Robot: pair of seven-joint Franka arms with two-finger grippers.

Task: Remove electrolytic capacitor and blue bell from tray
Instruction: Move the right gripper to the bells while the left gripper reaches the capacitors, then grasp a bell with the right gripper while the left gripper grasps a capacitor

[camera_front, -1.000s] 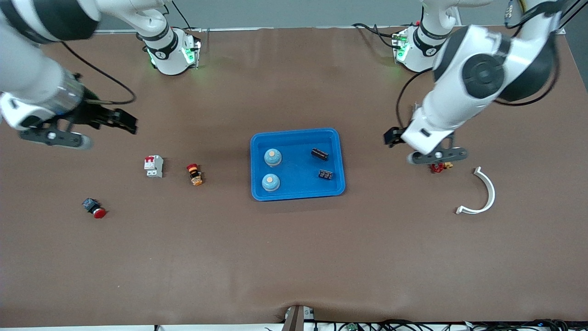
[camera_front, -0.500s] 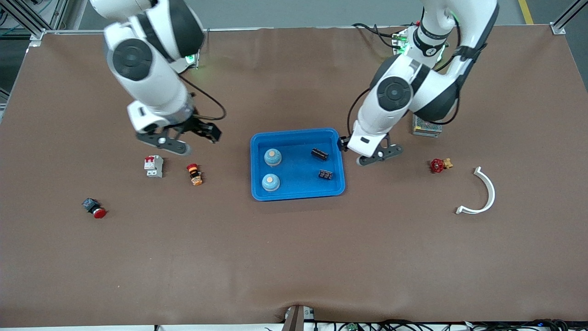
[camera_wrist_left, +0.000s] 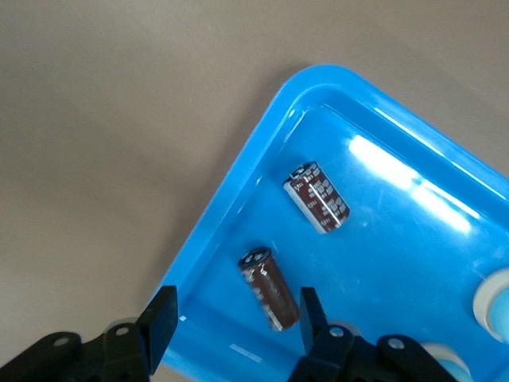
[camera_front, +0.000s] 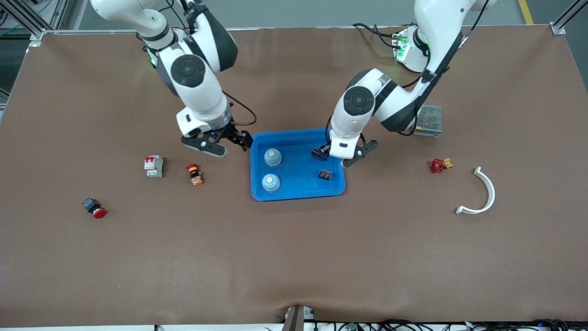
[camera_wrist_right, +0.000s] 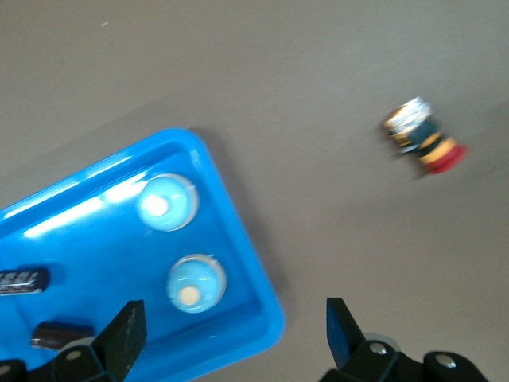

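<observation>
Left gripper (camera_wrist_left: pixel 231 322) hung over the tray (camera_front: pixel 294 195), jaws apart astride the nearer capacitor (camera_wrist_left: pixel 269 287) (not yet clamped); I judged it should descend square. Right gripper (camera_front: pixel 233 140), agape, hovered beside the tray near the bells (camera_front: pixel 272 157).

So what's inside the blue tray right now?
In the tray: two blue bells and two dark capacitors. In the front view, the left gripper covers much of one capacitor.
</observation>
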